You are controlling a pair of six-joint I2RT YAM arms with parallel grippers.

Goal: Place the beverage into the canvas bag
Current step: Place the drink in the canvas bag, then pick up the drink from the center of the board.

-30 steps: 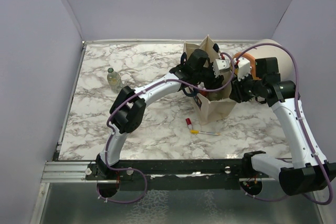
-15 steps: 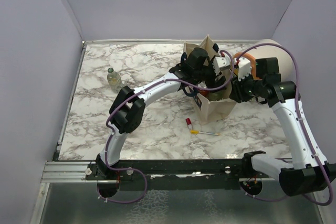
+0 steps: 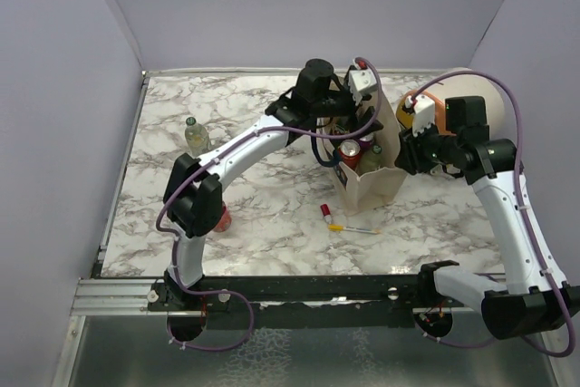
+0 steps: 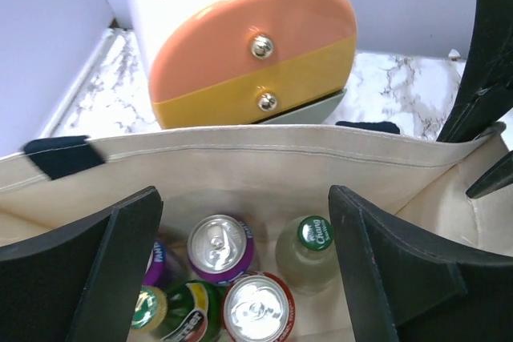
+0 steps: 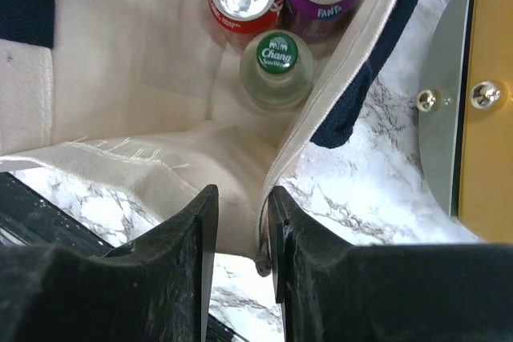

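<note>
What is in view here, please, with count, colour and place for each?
table: one, white marble, under everything
bag: one, beige, navy handles, upright mid-right
one red can, two purple cans, one green can: seen, in bag
capped bottle: one, pale, green cap, in bag
loose bottle: one, pale, far left
loose can: one, red, near left, half hidden
tube: one, red-capped, before bag
stick: one, thin, yellow end, beside tube
container: one, cream and orange, beyond bag
left tool: one, black, open above bag
right tool: one, black, partly open at bag's rim
</note>
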